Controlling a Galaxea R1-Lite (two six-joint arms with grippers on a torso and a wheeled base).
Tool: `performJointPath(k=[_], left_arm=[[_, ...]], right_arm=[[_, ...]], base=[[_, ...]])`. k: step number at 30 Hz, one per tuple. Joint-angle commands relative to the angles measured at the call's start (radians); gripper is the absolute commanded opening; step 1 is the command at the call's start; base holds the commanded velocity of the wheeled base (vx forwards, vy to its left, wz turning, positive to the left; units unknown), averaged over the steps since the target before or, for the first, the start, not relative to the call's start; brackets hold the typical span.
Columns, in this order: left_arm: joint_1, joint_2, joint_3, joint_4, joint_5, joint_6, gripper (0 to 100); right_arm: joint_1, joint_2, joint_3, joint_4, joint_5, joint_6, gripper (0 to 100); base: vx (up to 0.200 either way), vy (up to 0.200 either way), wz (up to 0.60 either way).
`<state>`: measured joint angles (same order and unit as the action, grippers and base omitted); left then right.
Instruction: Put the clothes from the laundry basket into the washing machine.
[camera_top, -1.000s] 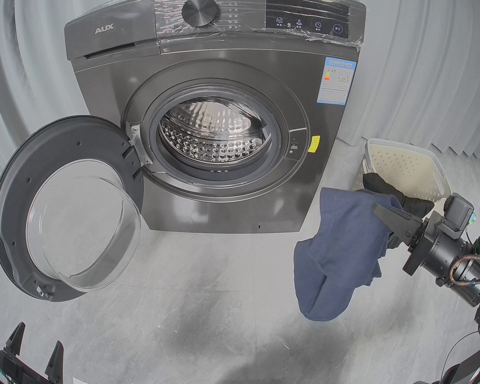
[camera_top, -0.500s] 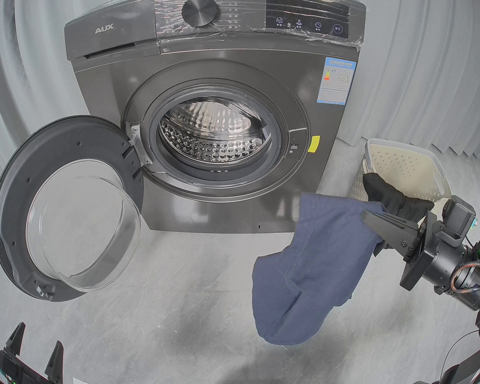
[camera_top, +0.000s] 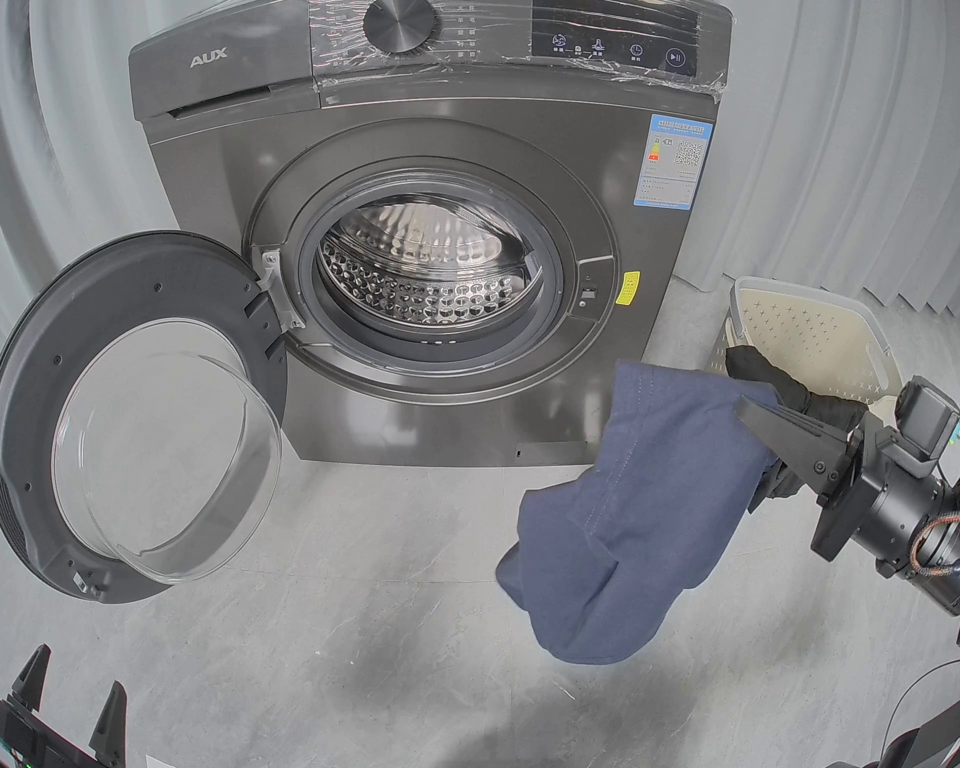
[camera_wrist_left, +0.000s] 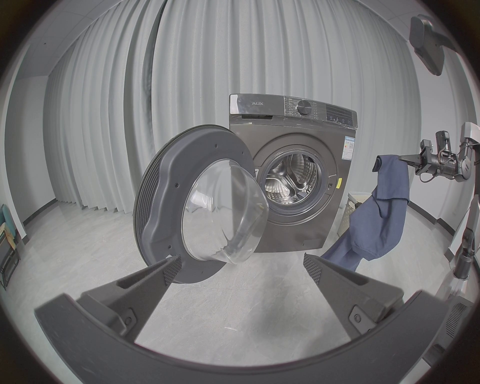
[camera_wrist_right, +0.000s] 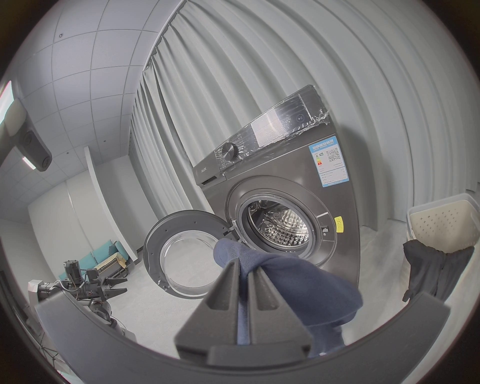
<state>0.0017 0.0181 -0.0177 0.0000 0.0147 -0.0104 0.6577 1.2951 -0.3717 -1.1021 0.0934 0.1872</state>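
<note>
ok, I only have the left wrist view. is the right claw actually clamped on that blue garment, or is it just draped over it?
Observer: Clamped. The right wrist view shows the right claw shut on a fold of the blue garment.
Operator: anything in the basket?
Observer: A black garment hangs over the near rim of the laundry basket, just behind the claw.
Operator: drum loaded?
Observer: The head view looks straight into the washing machine drum: bare steel, no clothes in the part that shows.
</note>
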Motion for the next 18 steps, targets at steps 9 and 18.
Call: performJointPath(k=[9, 18], left_arm=[[-0.002, -0.010, 0.018, 0.000, -0.010, 0.001, 100], [-0.002, -0.010, 0.018, 0.000, -0.012, -0.008, 100]], right_arm=[[-0.038, -0.011, 0.089, -0.012, -0.021, 0.008, 0], [-0.026, 0.020, 0.097, -0.005, -0.032, 0.028, 0]], base=[[0.000, 0.000, 0.00], [0.000, 0.000, 0.00]])
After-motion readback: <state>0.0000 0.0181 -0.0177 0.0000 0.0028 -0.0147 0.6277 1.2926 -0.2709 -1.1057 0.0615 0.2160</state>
